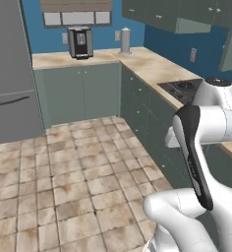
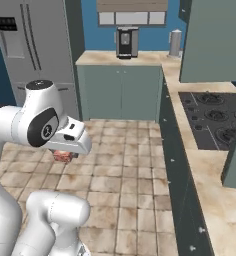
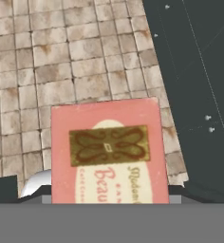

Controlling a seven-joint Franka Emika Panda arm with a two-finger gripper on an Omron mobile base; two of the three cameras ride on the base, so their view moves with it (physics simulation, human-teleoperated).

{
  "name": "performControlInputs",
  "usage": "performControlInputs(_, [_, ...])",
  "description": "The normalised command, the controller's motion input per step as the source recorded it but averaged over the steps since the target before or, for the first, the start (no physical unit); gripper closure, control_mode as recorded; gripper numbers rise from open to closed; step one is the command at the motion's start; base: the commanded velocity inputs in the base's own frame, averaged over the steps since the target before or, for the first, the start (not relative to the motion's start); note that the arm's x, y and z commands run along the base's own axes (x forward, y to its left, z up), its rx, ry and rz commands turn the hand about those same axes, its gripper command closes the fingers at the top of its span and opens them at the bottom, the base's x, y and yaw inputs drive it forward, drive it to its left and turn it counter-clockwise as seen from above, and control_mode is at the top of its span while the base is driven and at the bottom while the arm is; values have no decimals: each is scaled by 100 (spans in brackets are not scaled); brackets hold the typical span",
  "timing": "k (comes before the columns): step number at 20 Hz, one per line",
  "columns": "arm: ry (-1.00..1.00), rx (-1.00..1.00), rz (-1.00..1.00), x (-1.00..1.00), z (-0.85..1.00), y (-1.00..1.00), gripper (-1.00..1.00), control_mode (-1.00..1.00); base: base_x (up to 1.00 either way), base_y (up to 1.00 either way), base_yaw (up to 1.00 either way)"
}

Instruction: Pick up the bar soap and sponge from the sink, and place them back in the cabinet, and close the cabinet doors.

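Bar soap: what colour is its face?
Pinkish-red with a pale oval and brown-gold emblem; bar soap, hand view.

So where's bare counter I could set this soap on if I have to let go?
Counter is bare on the near side of the stovetop. A second bare stretch runs from the stovetop to the steel canister in the corner. The corner is crowded by the canister and coffee machine. The bar soap sits in the claw.

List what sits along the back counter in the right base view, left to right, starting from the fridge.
Fridge → coffee machine on the back counter → pale cylindrical canister → grey-green wall cabinet at the right edge.
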Motion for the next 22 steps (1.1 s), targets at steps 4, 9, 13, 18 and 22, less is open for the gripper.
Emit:
performControlInputs(4, [0,0,0,0,0,0,100,100,45,34,-11])
performControlInputs(9, [0,0,0,0,0,0,100,100,13,16,-40])
performControlInputs(13, [0,0,0,0,0,0,100,100,0,4,-63])
performControlInputs(18, [0,0,0,0,0,0,100,100,1,8,-66])
performControlInputs(22, [0,0,0,0,0,0,100,100,32,35,-51])
